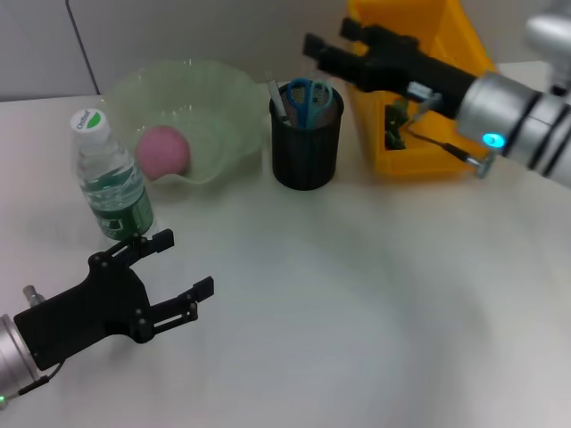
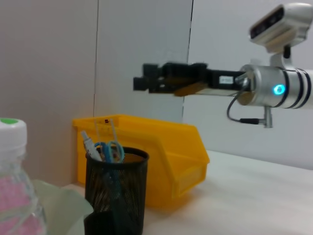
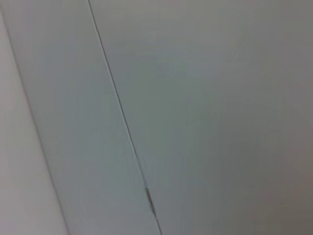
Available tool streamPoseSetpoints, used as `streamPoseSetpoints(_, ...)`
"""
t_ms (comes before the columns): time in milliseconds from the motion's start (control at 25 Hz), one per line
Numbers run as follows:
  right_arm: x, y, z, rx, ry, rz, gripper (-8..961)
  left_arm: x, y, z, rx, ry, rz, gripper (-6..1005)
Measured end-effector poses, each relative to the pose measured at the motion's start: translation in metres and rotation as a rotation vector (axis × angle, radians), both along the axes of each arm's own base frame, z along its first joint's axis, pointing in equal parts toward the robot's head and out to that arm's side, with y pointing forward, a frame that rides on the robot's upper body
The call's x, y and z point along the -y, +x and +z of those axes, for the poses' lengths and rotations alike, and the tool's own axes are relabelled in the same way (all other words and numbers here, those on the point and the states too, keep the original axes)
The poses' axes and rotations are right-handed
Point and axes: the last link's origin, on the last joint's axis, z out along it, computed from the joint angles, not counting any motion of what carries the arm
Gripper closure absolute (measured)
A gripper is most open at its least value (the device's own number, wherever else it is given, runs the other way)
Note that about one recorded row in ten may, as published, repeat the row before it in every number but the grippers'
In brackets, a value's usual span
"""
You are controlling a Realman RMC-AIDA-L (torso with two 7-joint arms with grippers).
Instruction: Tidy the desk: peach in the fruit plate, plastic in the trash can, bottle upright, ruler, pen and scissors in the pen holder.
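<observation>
Right gripper point(image 1: 326, 46) sits upper middle of the head view, opening and holding nothing, with the pen holder point(image 1: 307, 143) just below-left of its tip, while the left gripper point(image 1: 183, 266) idles spread open, empty, lower left.

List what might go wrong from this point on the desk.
1. The left tool sits open right beside the upright bottle; a careless retreat could knock it over.
2. The right tool hangs above the pen holder and yellow bin; dropping low could snag the scissors handles sticking out.
3. The peach lies near the fruit plate rim; a bump might roll it out.
</observation>
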Motion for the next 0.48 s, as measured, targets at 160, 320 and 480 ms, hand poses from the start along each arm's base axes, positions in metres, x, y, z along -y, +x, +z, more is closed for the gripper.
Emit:
streamPoseSetpoints(160,0.026,0.011,0.022,-0.105,0.000,0.060,194,0.001,0.004,0.000,0.015,-0.012,-0.021,138)
streamPoseSetpoints(320,0.056,0.022,0.038,-0.142,-0.072,0.152,159,0.002,0.011,-0.001,0.036,-0.041,-0.052,139)
streamPoseSetpoints(480,0.076,0.033,0.043,-0.049,-0.274,0.224,137,0.001,0.019,-0.003,0.061,-0.110,-0.063,139)
